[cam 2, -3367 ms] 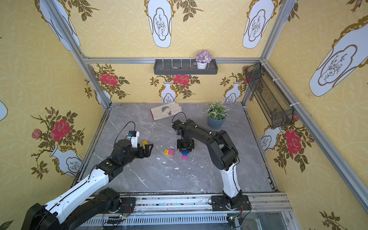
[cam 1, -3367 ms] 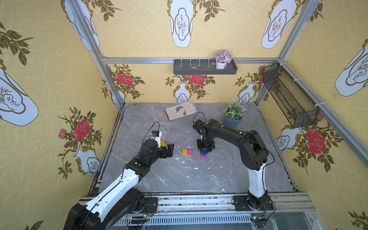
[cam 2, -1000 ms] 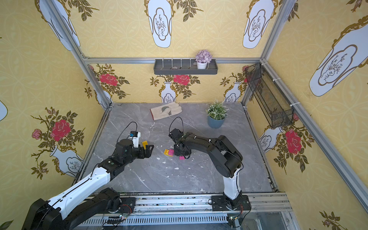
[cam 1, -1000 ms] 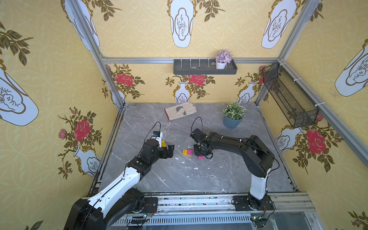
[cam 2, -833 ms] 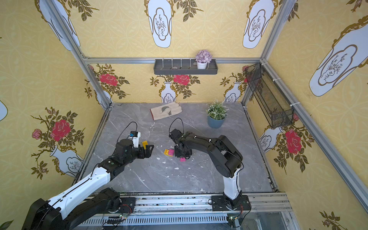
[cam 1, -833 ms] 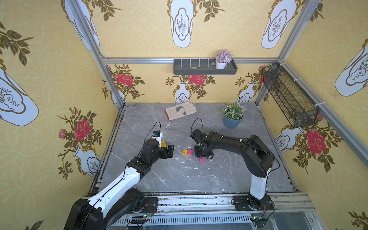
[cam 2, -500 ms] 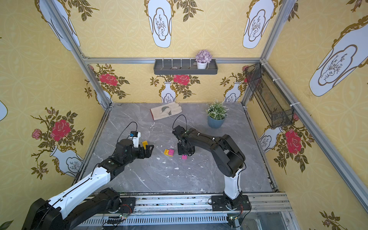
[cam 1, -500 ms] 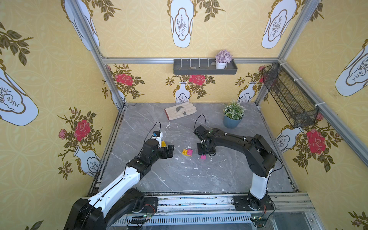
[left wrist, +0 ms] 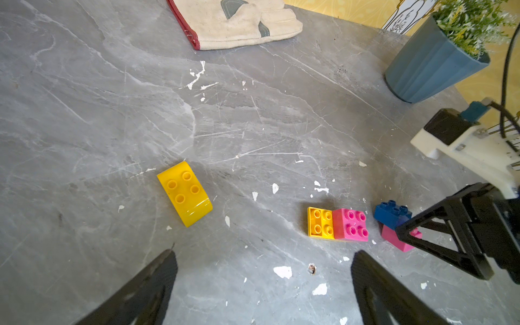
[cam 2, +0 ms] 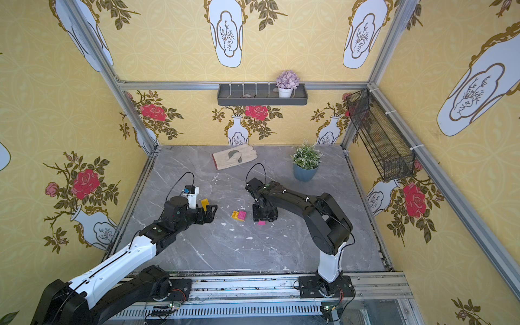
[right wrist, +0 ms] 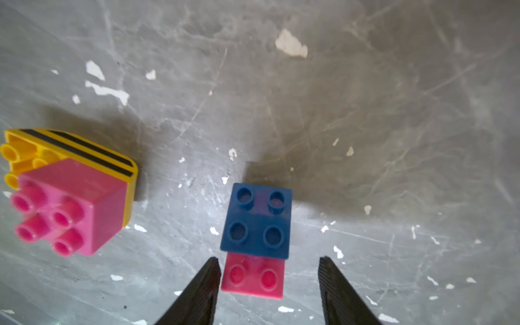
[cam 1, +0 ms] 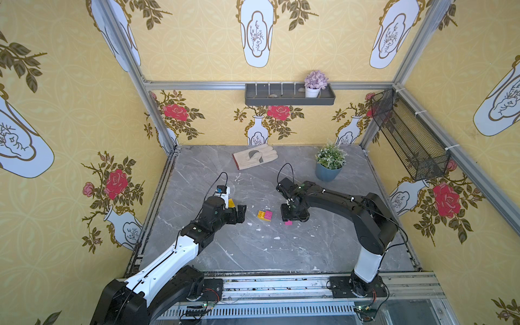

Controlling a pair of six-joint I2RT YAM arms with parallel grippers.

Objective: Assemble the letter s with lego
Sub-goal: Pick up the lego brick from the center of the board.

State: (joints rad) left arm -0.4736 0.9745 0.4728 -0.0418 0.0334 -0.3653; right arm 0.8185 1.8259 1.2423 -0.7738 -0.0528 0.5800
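Yellow comes first: a loose oblong brick (left wrist: 184,192) lies studs up on the grey table (cam 1: 253,253), near my left gripper (left wrist: 264,254), whose jaws hang wide apart with nothing between them. Toward the middle, a second yellow brick (left wrist: 320,223) carries a pink square (left wrist: 350,225) pressed onto one half. Just beside that pair, a blue square (right wrist: 256,221) sits stacked half over a lower pink brick (right wrist: 253,277). My right gripper (right wrist: 267,259) straddles this one, jaws parted, with a gap showing on one side.
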